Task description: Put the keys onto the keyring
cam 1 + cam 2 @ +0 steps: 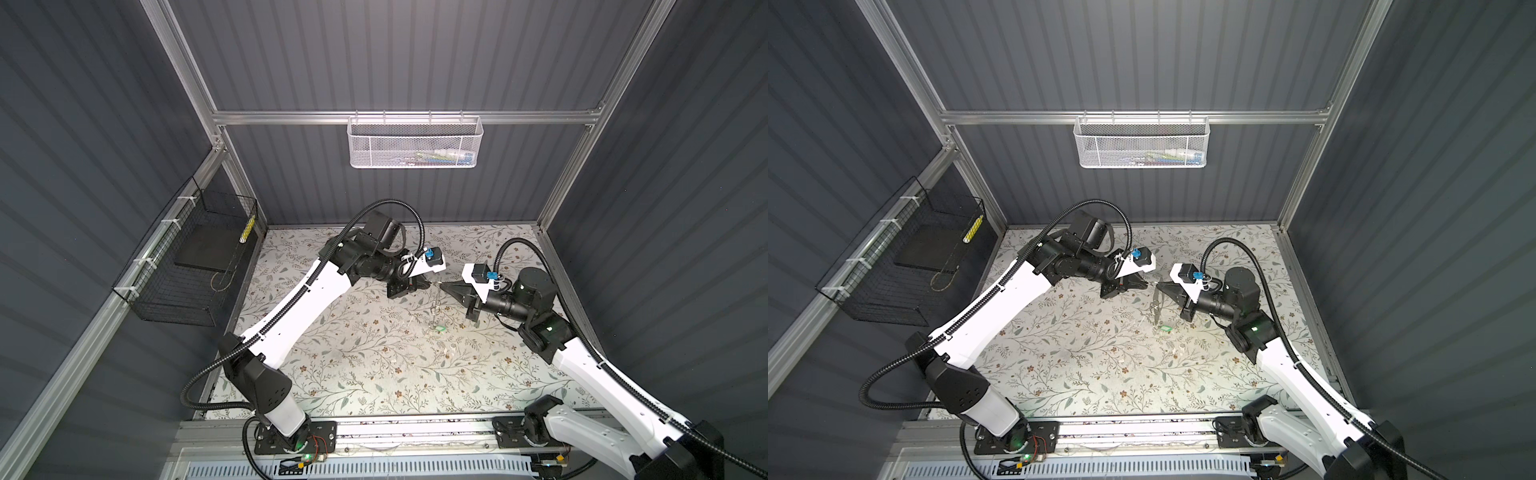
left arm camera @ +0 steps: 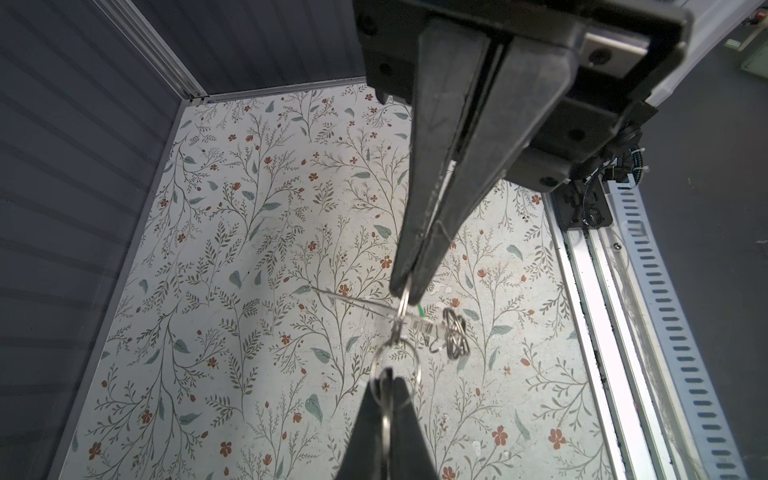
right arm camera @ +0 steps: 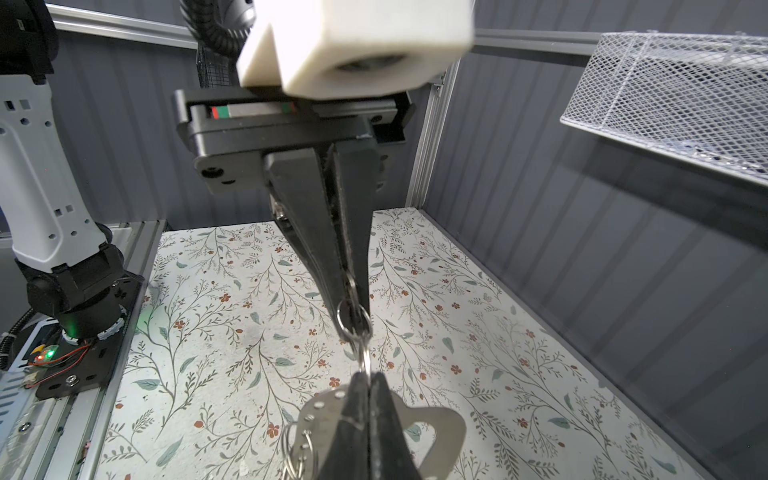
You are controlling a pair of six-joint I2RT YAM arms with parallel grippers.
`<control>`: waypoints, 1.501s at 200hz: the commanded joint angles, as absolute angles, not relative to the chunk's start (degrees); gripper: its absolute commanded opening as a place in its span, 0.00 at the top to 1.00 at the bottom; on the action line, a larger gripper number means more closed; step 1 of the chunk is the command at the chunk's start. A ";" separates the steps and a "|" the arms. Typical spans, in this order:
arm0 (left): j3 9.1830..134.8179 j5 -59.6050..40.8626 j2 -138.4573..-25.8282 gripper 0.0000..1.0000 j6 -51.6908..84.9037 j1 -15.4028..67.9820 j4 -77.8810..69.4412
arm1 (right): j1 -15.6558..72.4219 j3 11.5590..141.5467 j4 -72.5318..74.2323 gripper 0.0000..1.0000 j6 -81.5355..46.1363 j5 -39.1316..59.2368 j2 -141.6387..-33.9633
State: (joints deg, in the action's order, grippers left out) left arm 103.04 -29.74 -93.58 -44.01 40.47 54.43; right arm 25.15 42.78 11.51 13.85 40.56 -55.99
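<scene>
- Pinches small ring [image 3: 353, 321] w/ L claw [image 3: 353, 306]; fingers pressed together on it, no gap.
- Meets R claw [image 3: 368, 384] nearly tip to tip, in air over desk [image 1: 374, 365], approx. mid-width and a bit toward desk's back edge.
- Clamps keyring [image 3: 453, 424] w/ R claw, fingers closed tight on thin ring above plate.
- Looks like flat grey metal plate w/ oval cutout and row of small holes along one edge; carries loose rings there.
- Hangs down thin and edge-on under the claws in both top views, raised off desk at claw end; can't tell about lower end.
- Links small ring to second ring [image 2: 395, 365], itself caught betw. R claw tips.
- Dangles the loose rings from plate's edge, above desk.
- Shows green tag [image 1: 440, 329] just toward desk's front edge from where claws meet; can't tell if dangling or lying on desk.
</scene>
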 commanded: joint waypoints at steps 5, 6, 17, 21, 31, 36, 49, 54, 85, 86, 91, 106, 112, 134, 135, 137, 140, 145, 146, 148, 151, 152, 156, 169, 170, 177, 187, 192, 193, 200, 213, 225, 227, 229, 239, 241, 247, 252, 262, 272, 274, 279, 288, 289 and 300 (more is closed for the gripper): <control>105.09 -27.51 -93.98 1.00 -45.00 39.46 56.40 | 24.08 42.71 10.59 1.00 12.74 41.40 -56.53; 105.10 -27.51 -94.01 1.00 -45.00 39.46 56.37 | 24.08 42.80 10.52 1.00 12.74 41.40 -56.57; 105.70 -27.51 -94.28 1.00 -45.11 39.46 56.45 | 24.08 42.99 9.54 1.00 12.34 40.36 -57.03; 105.86 -27.55 -94.37 1.00 -45.10 39.46 56.43 | 24.01 42.87 9.38 1.00 12.19 39.84 -57.17; 106.15 -27.06 -94.56 1.00 -45.06 39.44 56.52 | 23.90 42.20 10.27 1.00 11.84 39.09 -57.22; 106.30 -26.93 -94.69 1.00 -45.12 39.46 56.66 | 23.91 41.83 10.80 1.00 11.52 38.80 -57.22; 106.99 -26.69 -95.13 1.00 -45.26 39.46 57.29 | 23.64 41.03 12.35 1.00 10.48 38.89 -57.52; 107.20 -26.72 -95.25 1.00 -45.18 39.55 57.39 | 23.48 40.89 12.68 1.00 10.22 39.05 -57.86; 108.83 -26.03 -97.66 1.00 -41.56 40.97 56.05 | 21.99 39.88 14.78 0.94 6.33 36.13 -58.75; 108.90 -26.07 -97.78 1.00 -41.35 41.05 56.02 | 21.90 39.76 14.99 0.93 6.19 35.99 -58.68; 109.38 -26.10 -98.49 1.00 -40.45 41.48 55.79 | 21.36 39.22 15.83 0.88 5.50 35.31 -58.37; 110.65 -25.76 -100.65 1.00 -37.34 42.86 54.22 | 19.56 37.68 17.97 0.79 4.35 33.44 -56.93; 111.37 -25.67 -101.60 1.00 -36.18 43.30 53.74 | 18.91 37.33 18.12 0.76 4.13 31.69 -55.98; 113.91 -26.44 -105.18 1.00 -30.57 44.30 50.43 | 16.59 36.64 14.29 0.67 4.86 21.82 -51.24; 114.00 -26.53 -105.37 1.00 -30.27 44.34 50.22 | 16.51 36.64 13.66 0.67 4.89 21.19 -51.02; 114.17 -26.61 -105.62 1.00 -29.83 44.42 49.89 | 16.41 36.65 13.04 0.66 5.07 20.20 -50.57; 114.43 -26.65 -106.20 1.00 -29.24 44.53 49.32 | 16.19 36.65 12.11 0.66 5.25 16.85 -49.89; 115.00 -26.66 -107.01 1.00 -28.39 44.75 48.43 | 15.86 36.56 10.76 0.64 5.50 13.37 -48.58; 115.16 -26.60 -107.25 1.00 -28.22 44.79 48.25 | 15.80 36.56 10.48 0.63 5.56 12.62 -48.37; 115.38 -26.54 -107.65 1.00 -27.80 44.90 47.77 | 15.68 36.50 9.98 0.63 5.68 11.44 -47.93; 115.86 -26.32 -108.21 1.00 -27.16 45.05 47.11 | 15.48 36.41 9.37 0.62 5.88 10.00 -47.18; 116.03 -26.21 -108.47 1.00 -26.94 45.11 46.85 | 15.43 36.40 9.21 0.62 5.93 9.57 -47.01; 116.72 -25.98 -109.39 1.00 -26.10 45.43 45.93 | 15.18 36.29 8.41 0.61 6.04 8.00 -46.14; 119.52 -26.57 -112.55 1.00 -23.42 46.45 42.71 | 14.35 35.96 6.60 0.60 6.55 5.05 -43.83; 119.66 -26.60 -112.92 1.00 -23.23 46.60 42.49 | 14.29 35.95 6.46 0.60 6.53 4.85 -43.67; 121.49 -26.97 -114.88 1.00 -21.94 47.34 40.96 | 14.09 35.76 5.57 0.59 6.79 3.88 -42.89; 124.61 -27.48 -118.14 1.00 -20.64 48.25 39.89 | 13.98 35.70 4.33 0.58 7.03 2.16 -42.05; 126.41 -27.71 -119.60 1.00 -19.76 48.59 39.35 | 13.97 35.69 3.74 0.57 7.03 1.34 -41.82; 126.66 -27.79 -119.83 1.00 -19.63 48.64 39.23 | 13.97 35.69 3.67 0.57 7.03 1.15 -41.74; 128.17 -28.45 -121.69 1.00 -18.62 48.72 38.40 | 13.89 35.92 2.75 0.57 7.03 0.17 -41.50; 128.58 -29.17 -123.51 1.00 -18.33 48.75 36.62 | 13.89 36.17 1.18 0.57 6.36 -1.54 -40.93; 126.29 -27.37 -123.54 1.00 -20.35 48.57 36.14 | 13.89 35.86 0.53 0.56 6.30 -1.97 -40.44; 125.68 -26.97 -123.43 1.00 -20.75 48.49 36.13 | 13.82 35.86 0.29 0.56 6.30 -2.07 -40.34; 125.16 -26.50 -123.34 1.00 -21.21 48.42 36.17 | 13.91 35.82 0.09 0.56 6.19 -2.03 -40.34; 121.92 -24.65 -122.69 1.00 -22.85 47.75 36.53 | 13.80 35.41 -0.47 0.56 5.76 -2.10 -40.50; 121.31 -24.42 -122.56 1.00 -23.14 47.58 36.69 | 13.80 35.31 -0.58 0.56 5.62 -2.04 -40.58; 119.27 -24.22 -122.06 1.00 -24.18 46.88 37.27 | 13.80 35.06 -0.90 0.55 5.22 -2.02 -40.84; 117.74 -24.19 -121.56 1.00 -24.79 46.20 37.71 | 13.78 34.85 -0.95 0.55 4.77 -1.85 -41.07; 113.09 -24.00 -120.41 1.00 -25.80 45.03 37.63 | 13.80 33.94 -0.30 0.55 4.25 -1.42 -41.46; 108.73 -22.56 -118.96 1.00 -27.59 44.44 37.90 | 13.80 32.82 0.72 0.55 3.57 -1.00 -41.87; 107.95 -22.10 -118.80 1.00 -28.14 44.47 38.06 | 13.80 32.62 0.97 0.54 3.53 -1.02 -41.95; 106.12 -20.77 -118.30 1.00 -29.19 44.47 38.51 | 13.80 32.00 1.58 0.54 3.38 -0.68 -42.18; 103.29 -19.70 -117.68 1.00 -30.60 44.18 39.71 | 13.80 31.18 2.30 0.54 3.16 -0.28 -42.61; 103.02 -19.65 -117.64 1.00 -30.81 44.15 39.89 | 13.80 31.10 2.33 0.54 3.16 -0.27 -42.62; 99.81 -17.78 -116.95 1.00 -32.03 43.67 41.08 | 13.80 30.39 2.64 0.54 2.88 -0.13 -43.04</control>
State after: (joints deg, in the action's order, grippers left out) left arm 104.88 -22.09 -120.90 -26.87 44.58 37.82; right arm 13.96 32.16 1.63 4.47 -0.25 -42.39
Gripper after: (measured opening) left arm 0.065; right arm 0.459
